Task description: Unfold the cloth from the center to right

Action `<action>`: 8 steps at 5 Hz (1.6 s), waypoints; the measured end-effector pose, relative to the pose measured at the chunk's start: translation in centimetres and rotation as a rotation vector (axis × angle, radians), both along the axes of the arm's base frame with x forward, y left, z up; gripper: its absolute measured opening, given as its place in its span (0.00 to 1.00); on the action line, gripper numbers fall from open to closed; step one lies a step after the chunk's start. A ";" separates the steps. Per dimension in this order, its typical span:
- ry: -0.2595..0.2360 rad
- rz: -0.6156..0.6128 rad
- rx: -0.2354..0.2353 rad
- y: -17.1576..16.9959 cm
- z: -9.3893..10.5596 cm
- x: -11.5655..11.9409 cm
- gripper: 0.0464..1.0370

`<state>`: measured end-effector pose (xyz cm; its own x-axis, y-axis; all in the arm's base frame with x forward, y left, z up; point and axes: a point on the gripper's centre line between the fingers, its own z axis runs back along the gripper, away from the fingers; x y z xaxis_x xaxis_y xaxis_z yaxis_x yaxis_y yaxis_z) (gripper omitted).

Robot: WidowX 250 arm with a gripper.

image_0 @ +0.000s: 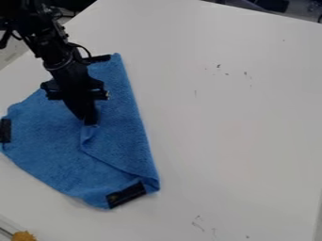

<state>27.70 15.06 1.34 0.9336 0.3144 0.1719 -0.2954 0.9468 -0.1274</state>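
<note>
The gripper (pixel 91 120) hangs from the upper left over the middle of the blue cloth (pixel 50 146), its tip at the corner of a folded-over flap (pixel 123 136). Whether it holds that corner I cannot tell. The cloth lies on the left part of the table, its right side folded inward along a straight edge from top to bottom. Black patches mark its top, left and bottom corners. Part of the cloth's upper area is hidden behind the arm.
The white table (pixel 232 117) extends to the right of the cloth, with small dark marks on its surface. An orange-yellow object (pixel 24 236) is at the bottom left corner. The table's far edge runs along the top right.
</note>
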 end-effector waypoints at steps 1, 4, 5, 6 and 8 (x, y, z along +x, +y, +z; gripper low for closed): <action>0.004 0.004 0.000 0.0 0.0 0.0 0.00; 0.019 -0.034 0.103 -2.8 5.4 1.3 0.00; -0.001 -0.034 0.116 -4.1 6.6 1.7 0.00; -0.049 -0.030 0.087 -6.2 7.0 2.9 0.02; -0.105 0.013 0.050 -8.0 3.8 1.8 0.40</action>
